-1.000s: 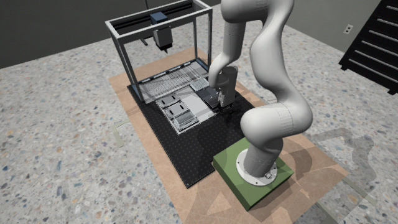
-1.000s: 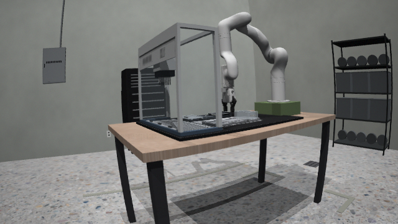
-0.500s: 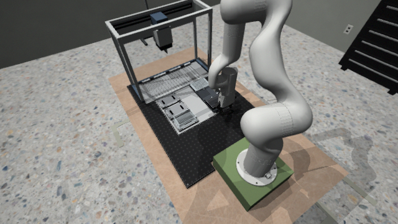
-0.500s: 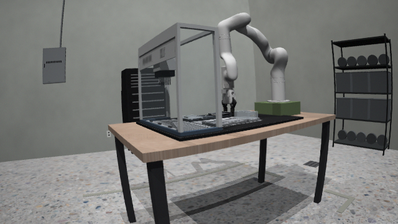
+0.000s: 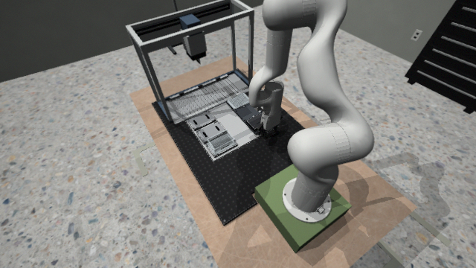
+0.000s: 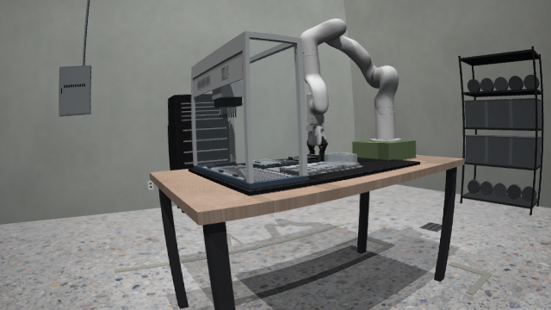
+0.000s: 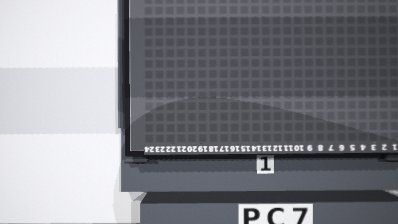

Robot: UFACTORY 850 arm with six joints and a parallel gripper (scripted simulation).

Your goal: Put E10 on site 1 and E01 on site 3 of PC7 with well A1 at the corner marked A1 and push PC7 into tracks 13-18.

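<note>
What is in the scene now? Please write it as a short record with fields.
carrier: PC7, handle end under the wrist camera
site 1: label 1; holds a 384-well plate, with columns numbered up to 24 along the handle side
far site: a light plate lies there
nests: the nearest holds a block; the other two nests look empty
gripper: gripper is open, holds nothing, low above the carrier's handle end

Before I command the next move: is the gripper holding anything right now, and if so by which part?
Nothing is held. The gripper is open, hanging low over the handle end of PC7, beside the 384-well plate on site 1.
</note>
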